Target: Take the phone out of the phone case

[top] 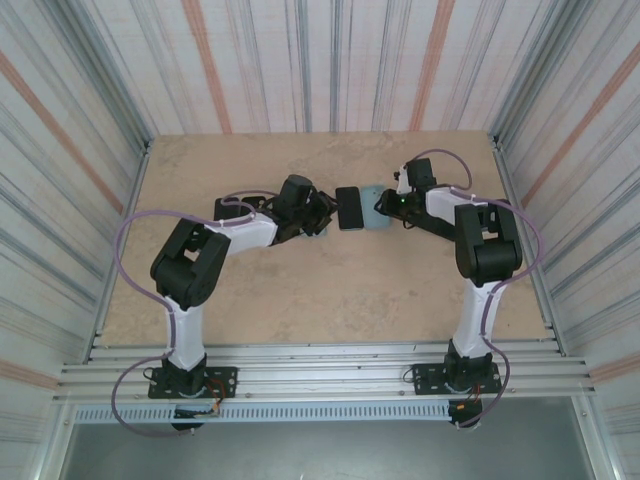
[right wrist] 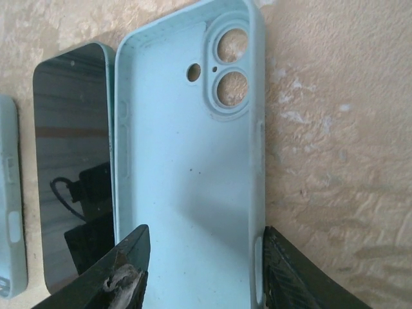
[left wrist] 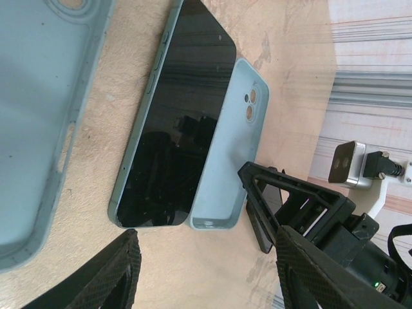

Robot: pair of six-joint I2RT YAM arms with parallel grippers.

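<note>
The phone (top: 349,208) lies screen up on the table, its dark glass also plain in the left wrist view (left wrist: 174,122) and the right wrist view (right wrist: 71,167). An empty light-blue phone case (right wrist: 187,161) rests inside up against the phone's side (left wrist: 232,148) (top: 373,208). My right gripper (right wrist: 205,238) is open, one finger over the case's inside, with the right finger (right wrist: 290,270) against its outer wall. My left gripper (left wrist: 206,257) hangs open over bare table just short of the phone's near end (top: 318,215).
A second empty light-blue case (left wrist: 38,129) lies on the phone's other side (right wrist: 9,206). The right arm's fingers (left wrist: 296,206) stand close to my left gripper. Striped walls (top: 120,180) enclose the beige table (top: 330,290).
</note>
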